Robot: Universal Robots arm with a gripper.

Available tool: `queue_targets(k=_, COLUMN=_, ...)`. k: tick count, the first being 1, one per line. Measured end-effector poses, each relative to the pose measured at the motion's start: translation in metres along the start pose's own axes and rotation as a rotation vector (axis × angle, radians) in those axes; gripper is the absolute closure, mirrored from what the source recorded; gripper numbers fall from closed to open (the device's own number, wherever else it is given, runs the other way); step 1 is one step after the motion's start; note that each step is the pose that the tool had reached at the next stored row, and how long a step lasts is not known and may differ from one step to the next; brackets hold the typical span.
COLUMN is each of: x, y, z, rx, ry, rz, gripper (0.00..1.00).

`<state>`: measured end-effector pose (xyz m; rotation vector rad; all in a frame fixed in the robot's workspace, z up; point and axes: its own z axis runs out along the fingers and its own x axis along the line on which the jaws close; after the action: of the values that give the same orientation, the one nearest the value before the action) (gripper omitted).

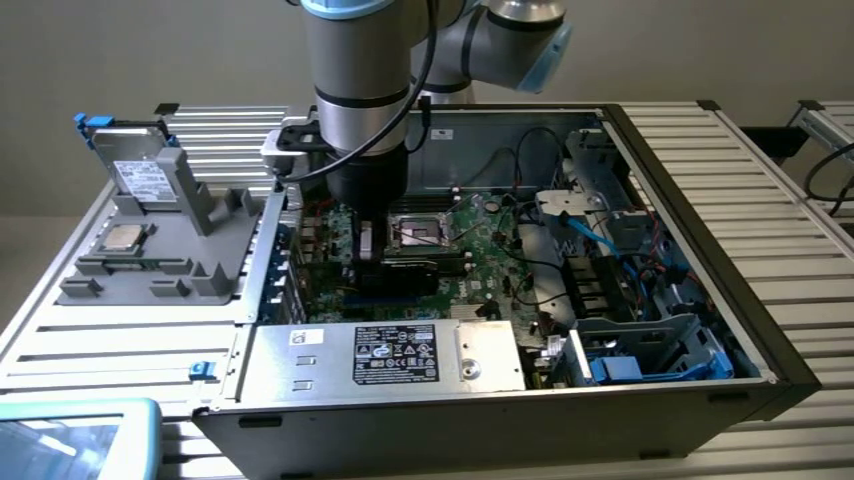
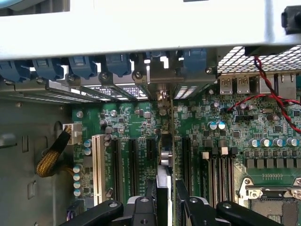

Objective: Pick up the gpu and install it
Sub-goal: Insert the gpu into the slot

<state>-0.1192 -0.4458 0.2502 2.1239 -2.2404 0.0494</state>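
Wrist view has the claw [image 2: 164,209] half-closed on the gpu [image 2: 164,178], which stands on edge over the motherboard [image 2: 127,117] slots; thin, light and stiff yet fragile, it seems best pinched flat on both faces near its top edge.

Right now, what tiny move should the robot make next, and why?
Probably press the gpu gently straight down. The gripper grips it on edge over the board, among the long slots, with its bracket toward the case wall. I can't tell if it's fully seated.
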Motion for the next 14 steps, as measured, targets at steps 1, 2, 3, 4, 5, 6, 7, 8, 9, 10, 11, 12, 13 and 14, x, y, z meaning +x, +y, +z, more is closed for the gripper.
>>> queue_targets(k=1, x=0.0000, y=-0.0002, z=0.0000, rx=0.0001, ry=0.0000, rz=0.000, gripper=0.73)
queue_targets(k=2, x=0.0000, y=-0.0004, z=0.0000, rx=0.0001, ry=0.0001, rz=-0.001, gripper=0.73)
queue_targets(k=3, x=-0.0001, y=-0.0005, z=0.0000, rx=0.0001, ry=0.0000, rz=-0.002, gripper=0.73)
queue_targets(k=4, x=-0.0001, y=-0.0006, z=0.0000, rx=0.0002, ry=0.0000, rz=-0.003, gripper=0.73)
queue_targets(k=5, x=-0.0001, y=-0.0006, z=0.0000, rx=0.0003, ry=0.0000, rz=-0.003, gripper=0.73)
queue_targets(k=6, x=-0.0001, y=-0.0007, z=0.0000, rx=0.0003, ry=0.0000, rz=-0.003, gripper=0.73)
queue_targets(k=7, x=-0.0001, y=-0.0007, z=0.0000, rx=0.0003, ry=0.0000, rz=-0.003, gripper=0.73)
queue_targets(k=8, x=-0.0001, y=-0.0007, z=0.0000, rx=0.0003, ry=0.0000, rz=-0.003, gripper=0.73)
queue_targets(k=9, x=-0.0001, y=-0.0007, z=0.0000, rx=0.0004, ry=-0.0003, rz=-0.003, gripper=0.73)
queue_targets(k=10, x=-0.0001, y=-0.0006, z=0.0000, rx=0.0003, ry=-0.0009, rz=-0.003, gripper=0.73)
queue_targets(k=11, x=-0.0001, y=-0.0006, z=0.0000, rx=0.0002, ry=-0.0015, rz=-0.003, gripper=0.73)
queue_targets(k=12, x=0.0000, y=-0.0005, z=-0.0001, rx=0.0001, ry=-0.0026, rz=-0.003, gripper=0.73)
queue_targets(k=13, x=0.0000, y=-0.0004, z=0.0000, rx=0.0000, ry=-0.0040, rz=-0.003, gripper=0.73)
queue_targets(k=14, x=0.0000, y=-0.0003, z=0.0000, rx=0.0000, ry=-0.0056, rz=-0.004, gripper=0.73)
